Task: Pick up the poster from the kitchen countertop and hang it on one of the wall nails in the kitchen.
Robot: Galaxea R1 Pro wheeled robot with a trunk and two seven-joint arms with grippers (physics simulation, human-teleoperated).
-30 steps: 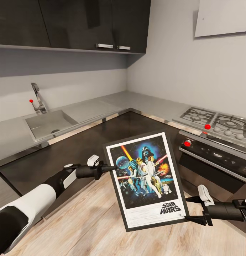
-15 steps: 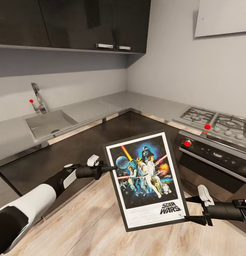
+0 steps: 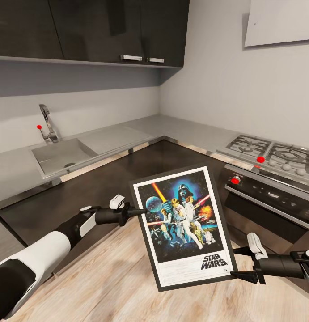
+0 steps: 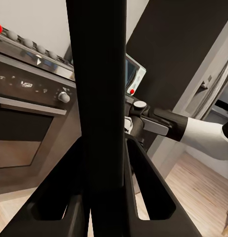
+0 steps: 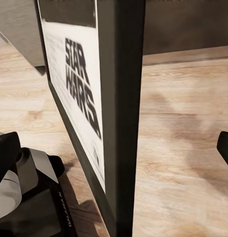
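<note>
The poster [image 3: 183, 223], black-framed with a white border and STAR WARS lettering, hangs tilted in the air over the wooden floor, in front of the corner cabinets. My left gripper [image 3: 138, 211] is shut on its left edge; in the left wrist view the fingers [image 4: 143, 182] press against the dark frame edge [image 4: 99, 98]. My right gripper [image 3: 238, 263] stands open at the poster's lower right corner, one finger on each side of the frame. In the right wrist view the frame edge [image 5: 121, 98] runs between the spread fingers with gaps on both sides. The grey kitchen countertop [image 3: 123, 134] lies behind.
The sink [image 3: 60, 156] with its faucet [image 3: 47, 123] is at the left, the gas hob [image 3: 270, 152] and oven [image 3: 266, 201] at the right. Dark upper cabinets [image 3: 105, 27] hang above the counter. A white hood [image 3: 279, 20] is on the right wall.
My right gripper has crept slightly left, closer around the poster's lower right corner. The poster and left arm have not moved.
</note>
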